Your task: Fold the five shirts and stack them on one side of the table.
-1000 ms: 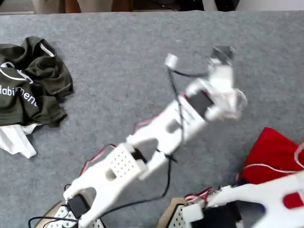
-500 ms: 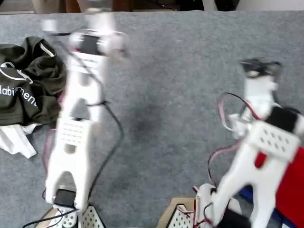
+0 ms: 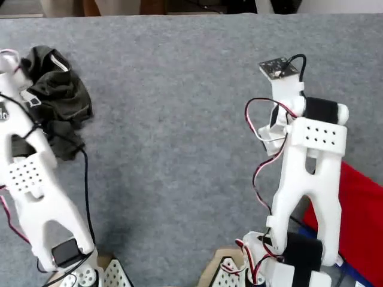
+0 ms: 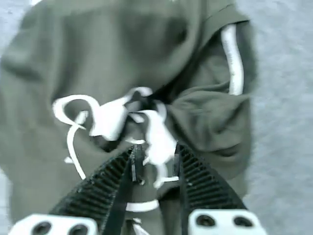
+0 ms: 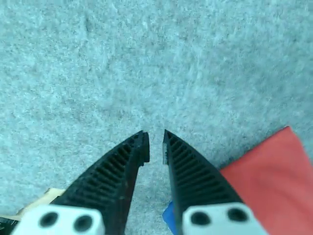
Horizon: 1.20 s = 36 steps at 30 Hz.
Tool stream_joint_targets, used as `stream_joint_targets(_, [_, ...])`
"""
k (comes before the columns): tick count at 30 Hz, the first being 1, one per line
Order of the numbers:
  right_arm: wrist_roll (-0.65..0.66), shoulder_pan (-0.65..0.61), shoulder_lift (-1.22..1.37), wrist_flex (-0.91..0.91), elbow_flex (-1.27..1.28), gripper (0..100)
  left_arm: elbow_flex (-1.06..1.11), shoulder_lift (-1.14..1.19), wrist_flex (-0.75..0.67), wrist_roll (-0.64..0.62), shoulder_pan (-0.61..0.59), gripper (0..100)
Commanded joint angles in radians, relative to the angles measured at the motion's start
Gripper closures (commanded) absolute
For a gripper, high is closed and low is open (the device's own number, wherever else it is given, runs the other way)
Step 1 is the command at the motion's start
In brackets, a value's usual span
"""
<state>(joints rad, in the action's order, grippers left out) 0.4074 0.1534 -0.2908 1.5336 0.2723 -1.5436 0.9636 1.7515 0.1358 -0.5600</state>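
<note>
A crumpled dark green shirt [image 3: 60,95] with white print lies at the table's far left. My left arm [image 3: 27,173] stands over its near part. In the left wrist view my left gripper [image 4: 155,155] hovers just above the green shirt [image 4: 122,63], its fingers a little apart with nothing between them. A red shirt [image 3: 359,209] lies at the right edge, partly behind my right arm [image 3: 311,155]. My right gripper [image 5: 154,143] points down at bare grey table, open by a narrow gap, with the red shirt [image 5: 264,171] beside it.
The grey felt table [image 3: 179,119] stretches wide between the two arms. A bit of blue cloth [image 5: 168,218] shows under the red shirt's edge. Arm bases and cables sit along the near edge [image 3: 239,263].
The left arm has swung from the table's middle right to the far left, over the green shirt. The right arm has moved over from the lower right and now stands beside the red shirt.
</note>
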Motion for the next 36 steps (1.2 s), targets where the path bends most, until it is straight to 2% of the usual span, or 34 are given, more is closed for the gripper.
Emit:
stream_joint_targets(1, [-0.009, -0.013, 0.001, -0.003, -0.053, 93.1, 0.046, 0.007, 0.008, 0.092, -0.018, 89])
stream_joint_targets(3, [-0.009, -0.013, 0.001, -0.014, -0.050, 93.1, 0.066, 0.050, 0.008, 0.106, -0.017, 90])
stream_joint_targets(5, [-0.009, -0.013, 0.001, -0.014, -0.050, 93.2, 0.064, 0.077, 0.008, 0.107, -0.020, 98])
stream_joint_targets(6, [-0.009, -0.013, 0.001, -0.011, -0.050, 93.2, 0.064, 0.087, 0.008, 0.103, -0.023, 99])
stream_joint_targets(15, [-0.009, -0.007, 0.001, 0.000, -0.048, 93.2, 0.078, -0.028, 0.011, 0.037, -0.138, 98])
stream_joint_targets(19, [-0.009, -0.007, 0.001, 0.002, -0.048, 93.2, 0.178, -0.140, 0.011, 0.038, -0.183, 98])
stream_joint_targets(25, [-0.008, -0.005, 0.001, 0.002, -0.048, 93.2, 0.529, -0.414, 0.011, 0.066, -0.192, 98])
stream_joint_targets(31, [-0.006, -0.005, 0.001, 0.002, -0.048, 93.2, 0.970, -0.808, 0.009, 0.068, -0.144, 98])
stream_joint_targets(36, [-0.003, -0.005, 0.001, -0.002, -0.048, 93.2, 1.353, -1.211, 0.008, 0.066, 0.002, 98])
